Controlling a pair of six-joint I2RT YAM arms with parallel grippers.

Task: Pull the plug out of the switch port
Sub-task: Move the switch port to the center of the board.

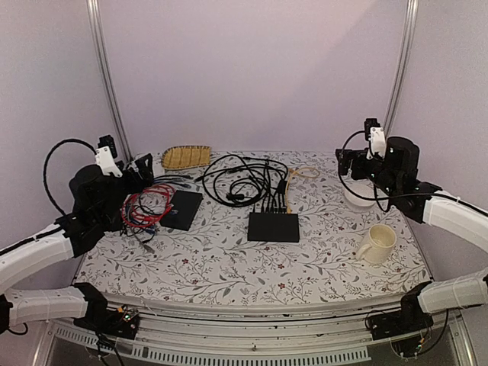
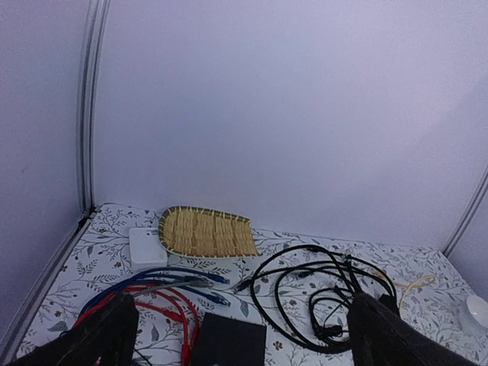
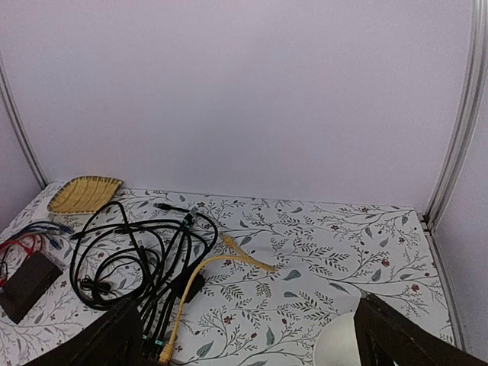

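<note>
Flat matte-black rectangular switch (image 1: 273, 227) at centre of floral-print table (image 1: 206, 267). Several plugs (image 1: 274, 207) seated in far-edge sockets (black cables (image 1: 240, 179) coil behind). Left gripper (image 2: 242, 320), right gripper (image 3: 245, 320): jaws spread wide, empty, well apart from switch.

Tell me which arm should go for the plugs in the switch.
Right, probably. The right gripper hovers open nearer the switch; the left gripper has red cables and a black slab in between.
</note>
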